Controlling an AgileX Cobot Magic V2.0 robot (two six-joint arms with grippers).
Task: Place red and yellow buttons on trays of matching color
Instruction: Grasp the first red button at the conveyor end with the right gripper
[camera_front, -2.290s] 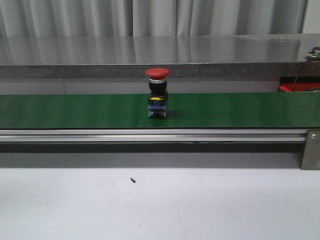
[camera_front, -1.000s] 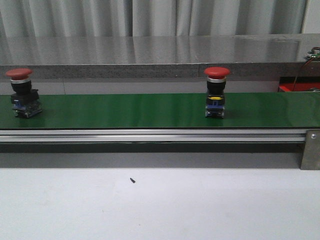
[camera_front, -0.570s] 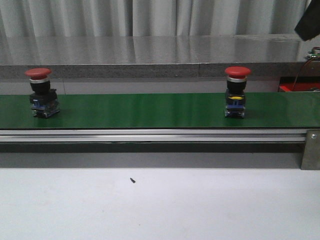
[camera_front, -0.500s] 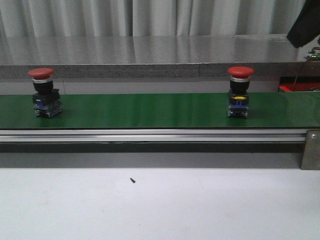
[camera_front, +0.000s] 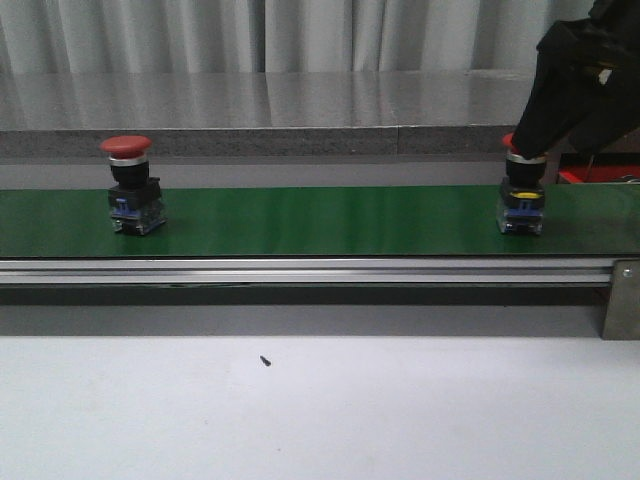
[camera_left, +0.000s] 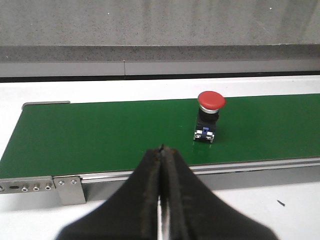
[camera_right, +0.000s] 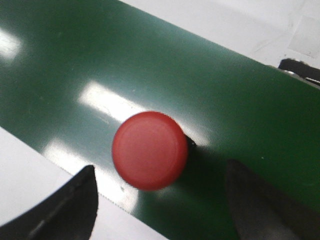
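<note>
Two red-capped buttons with black and blue bodies stand upright on the green belt (camera_front: 320, 220). The left button (camera_front: 131, 186) also shows in the left wrist view (camera_left: 210, 114), ahead of my left gripper (camera_left: 161, 150), which is shut, empty and short of the belt's near rail. My right gripper (camera_front: 545, 125) is open, directly above the right button (camera_front: 522, 197) and hiding part of its cap. In the right wrist view its fingers (camera_right: 70, 210) stand either side of the red cap (camera_right: 150, 150), apart from it. A sliver of the red tray (camera_front: 575, 177) shows behind the belt. No yellow button is in view.
The belt's aluminium rail (camera_front: 300, 270) runs along its front edge, with a metal bracket (camera_front: 622, 300) at the right end. A grey stone ledge (camera_front: 300, 140) lies behind the belt. White tabletop (camera_front: 320, 410) lies in front, with a small dark speck (camera_front: 265, 360).
Both buttons have ridden the belt to the right. My right arm has come down from the upper right to just above the right button.
</note>
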